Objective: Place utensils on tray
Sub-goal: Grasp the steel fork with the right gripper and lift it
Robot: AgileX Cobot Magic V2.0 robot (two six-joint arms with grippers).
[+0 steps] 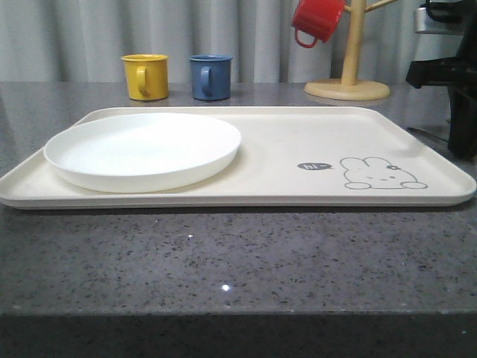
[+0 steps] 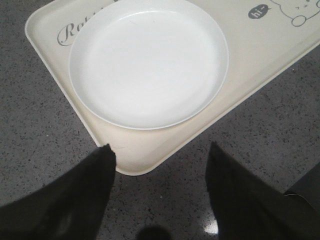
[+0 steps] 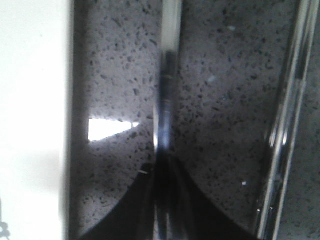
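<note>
The cream tray (image 1: 313, 134) with the grey rabbit drawing lies across the stone counter. In the right wrist view, my right gripper (image 3: 164, 170) is shut on a slim shiny silver utensil (image 3: 167, 75). The utensil's handle runs straight ahead over the dark counter, just beside the tray's edge (image 3: 30, 125). Its far end is blurred, so I cannot tell which utensil it is. Two parallel silver chopsticks (image 3: 287, 115) lie on the counter on its other side. My left gripper (image 2: 161, 147) is open, with nothing in it, above the tray's near corner (image 2: 145, 155).
A round white plate (image 1: 141, 149) sits on the tray's left half. Yellow (image 1: 145, 76) and blue (image 1: 210, 77) mugs stand behind the tray. A wooden mug tree (image 1: 349, 74) holds a red mug (image 1: 317, 21). My right arm (image 1: 456, 89) stands dark at the far right.
</note>
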